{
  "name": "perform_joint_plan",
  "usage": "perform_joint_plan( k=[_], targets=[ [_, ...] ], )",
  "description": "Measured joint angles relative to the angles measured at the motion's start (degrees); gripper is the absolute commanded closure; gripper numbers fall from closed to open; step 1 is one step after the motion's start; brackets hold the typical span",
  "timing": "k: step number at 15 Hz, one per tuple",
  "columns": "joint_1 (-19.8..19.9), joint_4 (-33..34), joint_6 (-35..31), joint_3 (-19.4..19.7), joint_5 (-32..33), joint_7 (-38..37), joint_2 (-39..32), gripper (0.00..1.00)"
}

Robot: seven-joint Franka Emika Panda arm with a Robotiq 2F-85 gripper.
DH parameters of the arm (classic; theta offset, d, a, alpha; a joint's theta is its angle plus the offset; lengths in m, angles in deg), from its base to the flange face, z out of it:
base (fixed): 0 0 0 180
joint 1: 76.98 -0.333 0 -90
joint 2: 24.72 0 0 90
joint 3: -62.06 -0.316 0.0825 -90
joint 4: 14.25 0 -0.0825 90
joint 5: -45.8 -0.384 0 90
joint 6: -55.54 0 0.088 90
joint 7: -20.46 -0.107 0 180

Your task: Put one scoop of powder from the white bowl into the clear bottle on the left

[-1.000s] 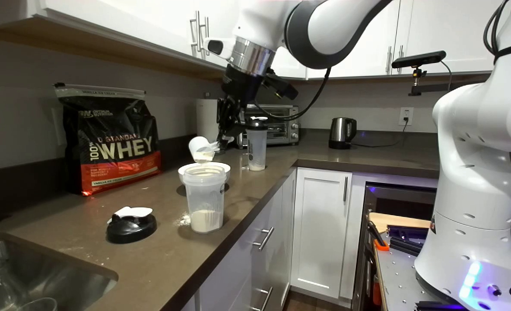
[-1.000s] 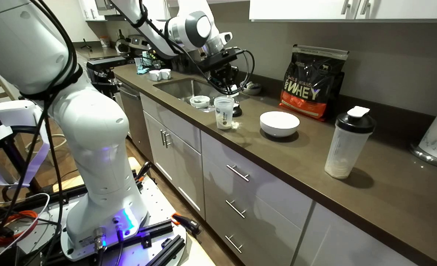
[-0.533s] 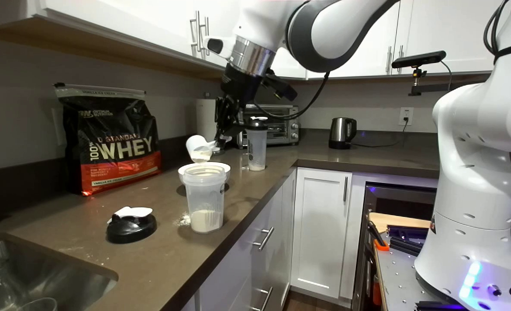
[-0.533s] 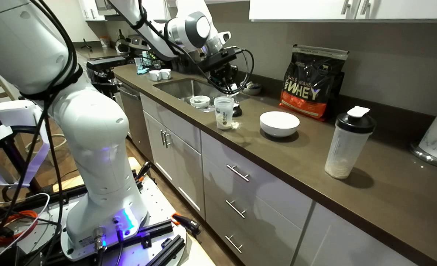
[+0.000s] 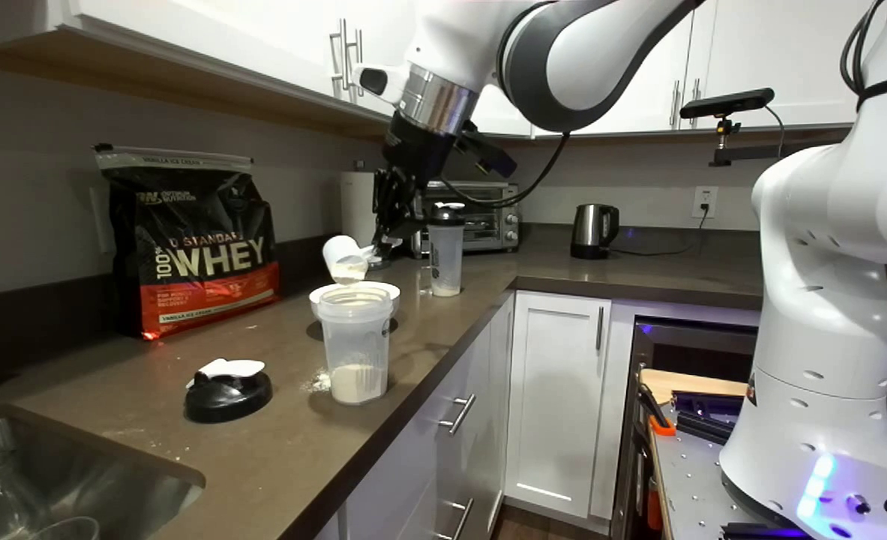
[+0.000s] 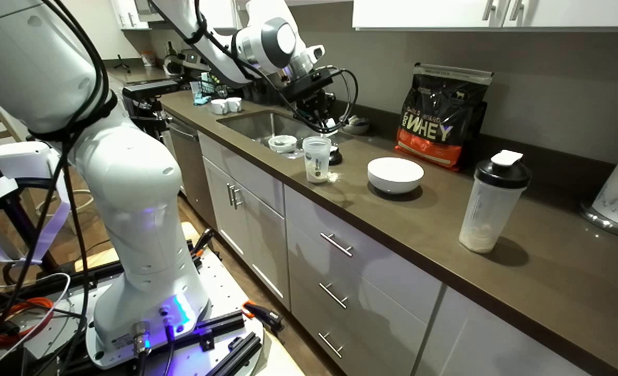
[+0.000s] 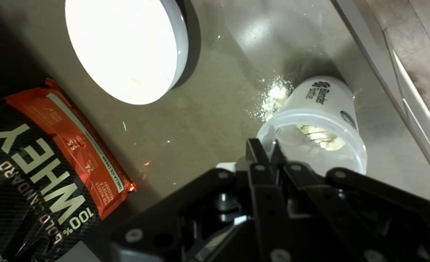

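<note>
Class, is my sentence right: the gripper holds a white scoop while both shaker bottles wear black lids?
No: the shaker bottle nearer the sink is open, with a black lid lying on the counter near it, as an exterior view shows; only the farther bottle wears one. The gripper does hold a white scoop.

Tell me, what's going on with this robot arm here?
The robot's hand is shut on the handle of a white scoop, which is tilted and shows pale powder in it, so it isn't emptied yet. It hangs near the mouth of an open clear bottle; I can't tell whether it's right over the opening. More powder sits in the bottle, and spilled powder lies on the counter beside it. The white bowl stands apart.
</note>
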Motion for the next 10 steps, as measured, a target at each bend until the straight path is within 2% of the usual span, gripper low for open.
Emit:
perform_joint_plan(
  k=[10],
  targets=[
    [0.0,-0.99,-0.16,-0.09,0.0,-0.04,0.21,0.99]
  ],
)
